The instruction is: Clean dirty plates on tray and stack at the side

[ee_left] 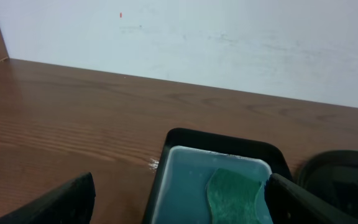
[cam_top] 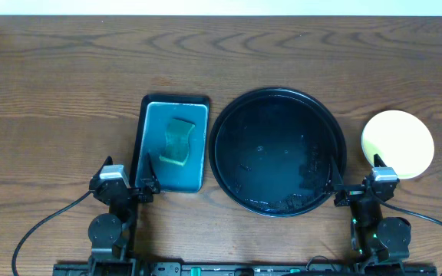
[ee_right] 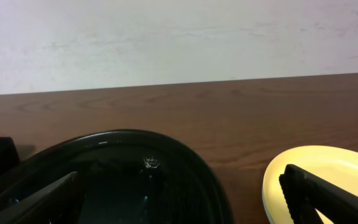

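So the pale yellow round plate (cam_top: pixel 397 144) sits just beside the right hand (cam_top: pixel 357 175) at 1 o'clock, round black tray (cam_top: pixel 278 90) at 11. It and the left hand (cam_top: pixel 126 175) gape wide, empty.

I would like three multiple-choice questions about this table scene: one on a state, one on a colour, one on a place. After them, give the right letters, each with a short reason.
1. The left pincer and the right pincer are:
A. both open
B. both shut
C. one open, one shut

2. The plate is:
A. red
B. yellow
C. black

3. The sponge lies:
A. on the plate
B. in the left pincer
C. in the teal tray

Answers:
1 A, since each pincer stands wide apart in its own wrist view.
2 B, since the plate looks pale yellow from overhead and from the right wrist.
3 C, since the sponge rests on the teal floor of that tray.
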